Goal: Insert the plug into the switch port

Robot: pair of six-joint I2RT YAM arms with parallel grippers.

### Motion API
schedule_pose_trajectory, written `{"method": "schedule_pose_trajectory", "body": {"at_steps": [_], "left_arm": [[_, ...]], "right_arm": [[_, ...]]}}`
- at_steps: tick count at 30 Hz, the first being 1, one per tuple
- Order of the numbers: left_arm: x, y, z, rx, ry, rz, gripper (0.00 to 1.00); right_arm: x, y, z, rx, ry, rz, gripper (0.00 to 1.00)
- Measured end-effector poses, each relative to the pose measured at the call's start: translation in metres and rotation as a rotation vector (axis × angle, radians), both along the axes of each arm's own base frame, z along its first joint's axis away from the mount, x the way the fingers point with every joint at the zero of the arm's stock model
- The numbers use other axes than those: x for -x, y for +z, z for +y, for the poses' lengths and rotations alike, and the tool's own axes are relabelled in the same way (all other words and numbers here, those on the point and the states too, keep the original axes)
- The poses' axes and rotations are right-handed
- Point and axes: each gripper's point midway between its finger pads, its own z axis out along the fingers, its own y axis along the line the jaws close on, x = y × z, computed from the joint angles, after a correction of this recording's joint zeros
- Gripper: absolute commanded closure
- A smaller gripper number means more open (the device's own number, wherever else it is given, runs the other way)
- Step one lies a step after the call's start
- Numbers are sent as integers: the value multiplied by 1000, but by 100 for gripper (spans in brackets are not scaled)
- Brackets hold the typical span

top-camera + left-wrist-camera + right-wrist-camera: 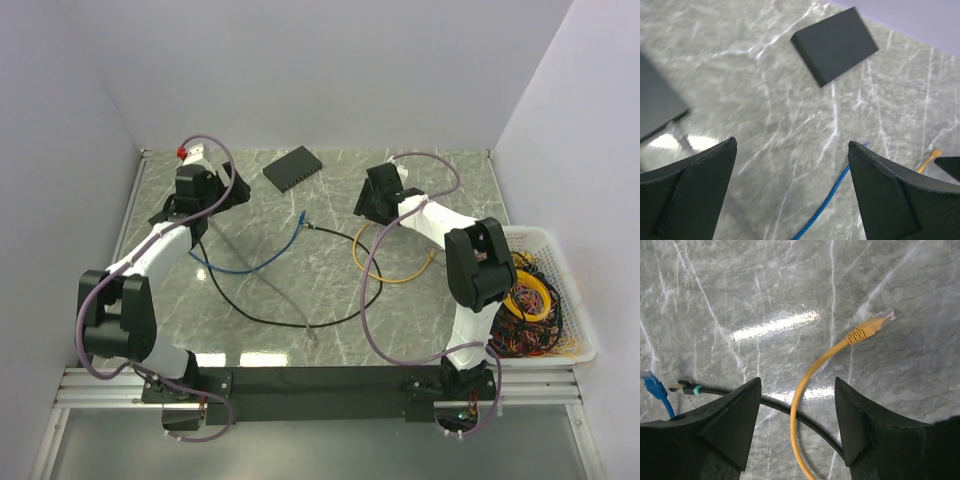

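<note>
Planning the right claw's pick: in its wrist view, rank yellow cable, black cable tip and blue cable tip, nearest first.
1. Yellow cable, between the fingers of the right claw.
2. Black cable tip, left.
3. Blue cable tip, far left.

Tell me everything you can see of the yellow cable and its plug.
Thin and glossy, the yellow cable ends in a ribbed yellow boot and the plug, a small clear plastic connector. It lies loose on the marble table, curving between the right gripper's open fingers, ungripped, and crossing over the black cable. The plug lies flat on the table, in no socket.
</note>
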Motion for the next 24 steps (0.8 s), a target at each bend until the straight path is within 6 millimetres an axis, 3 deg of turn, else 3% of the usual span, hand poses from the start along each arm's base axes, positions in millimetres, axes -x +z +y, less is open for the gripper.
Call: {"method": "schedule_pose_trajectory", "body": {"at_steps": [9,15,20,24], "left_arm": [[-53,24,-29,43,-88,-58,1],[-116,31,-45,61,-124,-91,0],[-164,15,-59,123,-208,-121,1],[-204,-11,-57,200,-238,-129,1]], "right_arm": [[-23,4,5,-27,-14,20,32],[-21,-16,-2,-8,-26,87,32],[-18,-21,-4,-13,-26,95,33],[-12,-25,11,-96,29,97,33]]}}
